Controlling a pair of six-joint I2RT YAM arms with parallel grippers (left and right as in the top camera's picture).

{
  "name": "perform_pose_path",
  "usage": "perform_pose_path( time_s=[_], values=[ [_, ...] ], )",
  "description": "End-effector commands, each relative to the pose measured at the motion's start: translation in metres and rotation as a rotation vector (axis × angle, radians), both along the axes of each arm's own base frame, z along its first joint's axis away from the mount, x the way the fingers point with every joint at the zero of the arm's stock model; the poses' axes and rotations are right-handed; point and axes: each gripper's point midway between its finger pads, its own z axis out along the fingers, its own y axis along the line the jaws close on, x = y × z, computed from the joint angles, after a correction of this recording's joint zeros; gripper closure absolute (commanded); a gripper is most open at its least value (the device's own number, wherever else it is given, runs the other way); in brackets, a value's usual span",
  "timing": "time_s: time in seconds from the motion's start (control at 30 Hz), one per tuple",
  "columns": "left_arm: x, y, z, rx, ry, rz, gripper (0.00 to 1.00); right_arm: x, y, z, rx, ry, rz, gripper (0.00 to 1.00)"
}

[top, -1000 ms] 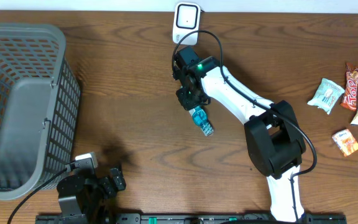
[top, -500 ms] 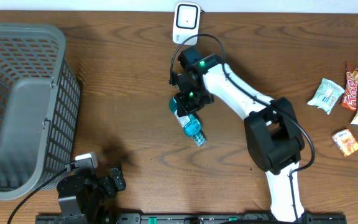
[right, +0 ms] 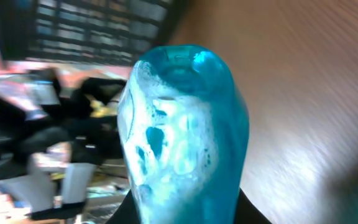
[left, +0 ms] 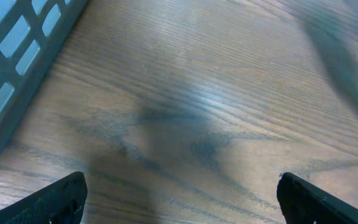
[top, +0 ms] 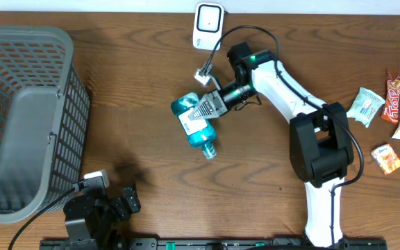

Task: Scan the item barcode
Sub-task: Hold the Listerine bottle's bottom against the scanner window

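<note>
Wood table [top: 137, 76], left to right: at lower left your left gripper [left: 180, 198] sits spread wide, at centre your right gripper [top: 207, 108] pinches the bottle [top: 201, 137], below-left of the scanner [top: 207, 24] at top centre, so pickup looks done and the scan remains.

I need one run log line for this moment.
right end effector: shut on blue bottle | left end effector: open | scanner: apart from bottle

Basket [top: 75, 111] walls off the left. Open surface [top: 137, 76] between basket and bottle [top: 194, 123]. Scanner [top: 207, 24] at far edge. Right arm [top: 283, 76] spans the middle. Snacks [top: 364, 106] crowd the right edge.
</note>
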Motion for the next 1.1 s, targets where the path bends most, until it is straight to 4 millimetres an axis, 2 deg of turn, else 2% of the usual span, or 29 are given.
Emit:
perform_pose_path(
  time_s=[0.0, 0.1, 0.33, 0.4, 0.5, 0.57, 0.67, 0.77, 0.87, 1.07],
  values=[
    [-0.005, -0.001, -0.008, -0.009, 0.036, 0.001, 0.02, 0.002, 0.007, 0.059, 0.312, 0.052, 0.004, 0.99],
    [-0.005, -0.001, -0.008, -0.009, 0.036, 0.001, 0.02, 0.001, 0.008, 0.065, 0.323, 0.118, -0.006, 0.99],
    [-0.005, -0.001, -0.008, -0.009, 0.036, 0.001, 0.02, 0.002, 0.007, 0.062, 0.307, 0.110, -0.008, 0.99],
    [-0.005, -0.001, -0.008, -0.009, 0.036, 0.001, 0.02, 0.005, 0.007, 0.043, 0.208, 0.048, -0.008, 0.99],
    [-0.005, -0.001, -0.008, -0.009, 0.036, 0.002, 0.02, 0.019, -0.009, -0.017, -0.137, -0.088, -0.036, 0.99],
    [-0.005, -0.001, -0.008, -0.009, 0.036, 0.002, 0.02, 0.027, -0.017, -0.032, -0.242, -0.122, -0.060, 0.99],
    [-0.005, -0.001, -0.008, -0.009, 0.036, 0.001, 0.02, 0.040, -0.020, -0.024, -0.245, -0.169, -0.079, 0.99],
    [-0.005, -0.001, -0.008, -0.009, 0.035, 0.001, 0.02, 0.073, -0.032, -0.015, -0.345, -0.290, -0.141, 0.99],
    [-0.005, -0.001, -0.008, -0.009, 0.036, 0.002, 0.02, 0.113, -0.058, -0.013, -0.581, -0.436, -0.261, 0.99],
    [-0.005, -0.001, -0.008, -0.009, 0.036, 0.002, 0.02, 0.169, -0.085, 0.009, -0.815, -0.733, -0.388, 0.99]
  ],
)
